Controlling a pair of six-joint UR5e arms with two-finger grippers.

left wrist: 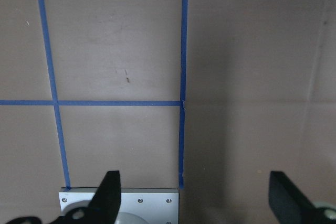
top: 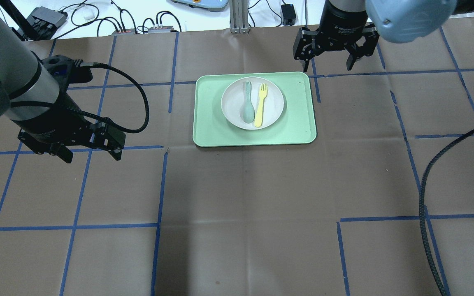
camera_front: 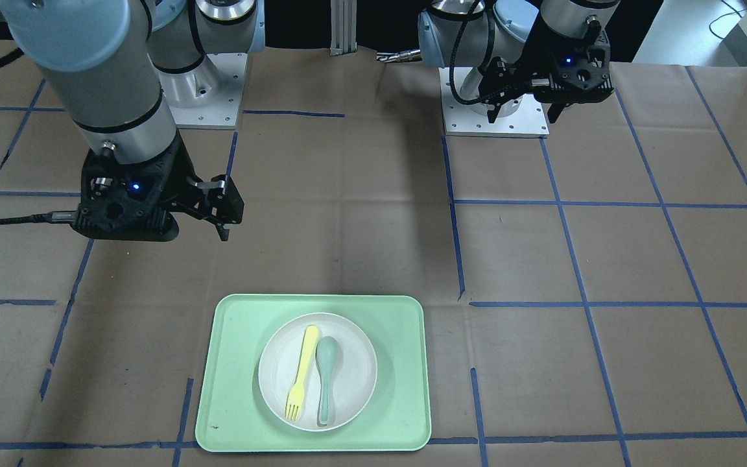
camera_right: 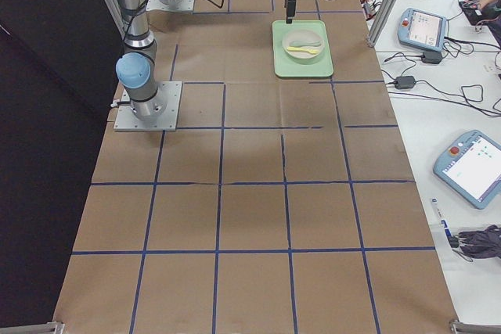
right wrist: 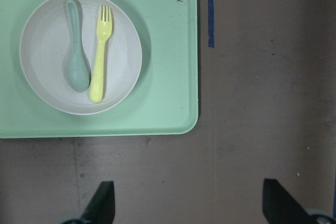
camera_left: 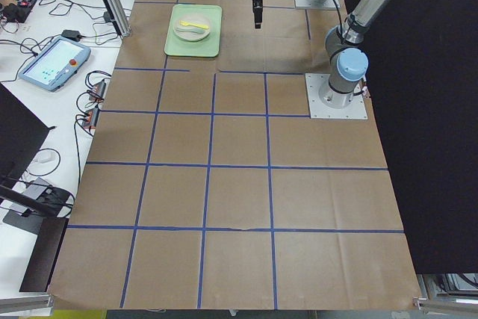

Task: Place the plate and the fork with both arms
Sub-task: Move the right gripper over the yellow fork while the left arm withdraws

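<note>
The off-white plate [top: 275, 102] sits in the middle of a mint-green tray [top: 298, 123]. The yellow fork [top: 261, 105] lies on the plate beside a grey-green spoon [top: 247, 102]. They also show in the front view: plate [camera_front: 354, 383], fork [camera_front: 302, 370]. My right gripper [top: 328, 63] hangs open and empty above the table, off the tray's near right corner. Its wrist view looks down on the plate [right wrist: 126, 51] and fork [right wrist: 100, 56]. My left gripper [top: 91, 155] is open and empty, well left of the tray, over bare paper.
Brown paper with a blue tape grid covers the table. Both arm bases [camera_front: 493, 110] stand at the robot's edge. A black cable [top: 426, 185] hangs at the right of the overhead view. Benches with pendants [camera_left: 48, 61] flank the far side.
</note>
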